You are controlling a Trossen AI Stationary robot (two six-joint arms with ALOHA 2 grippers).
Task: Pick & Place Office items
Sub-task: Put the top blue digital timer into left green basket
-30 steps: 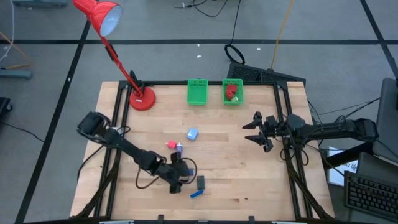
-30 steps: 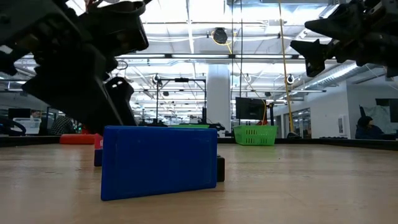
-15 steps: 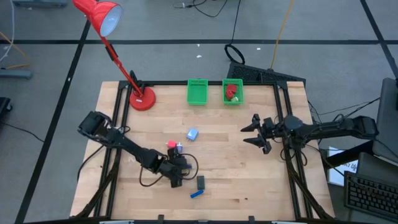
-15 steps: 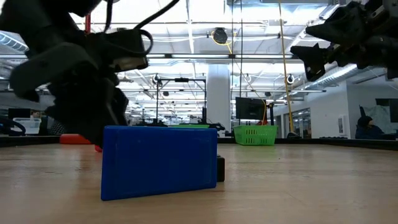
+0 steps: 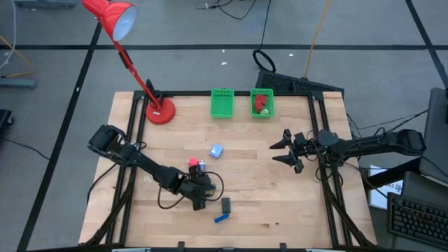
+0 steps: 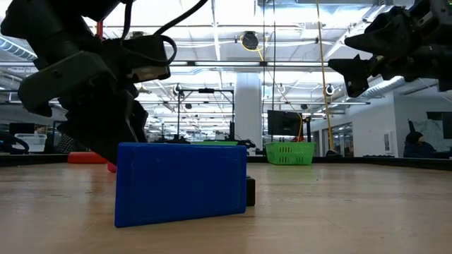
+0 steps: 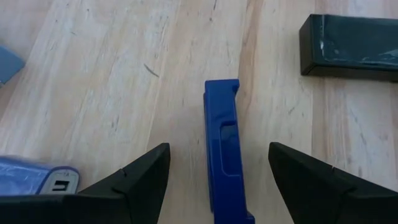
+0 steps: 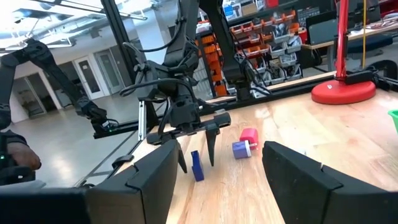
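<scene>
Left wrist view shows the left tool (image 7: 217, 180) spread wide astride the dark blue oblong (image 7: 224, 158) lying on the tabletop (image 7: 124, 93), seemingly lined up to pinch it, while the right tool (image 5: 288, 149) hovers spread and empty.

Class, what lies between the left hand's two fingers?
In the left wrist view, the dark blue plastic oblong lies on the wood between the open left hand's fingers, untouched.
</scene>
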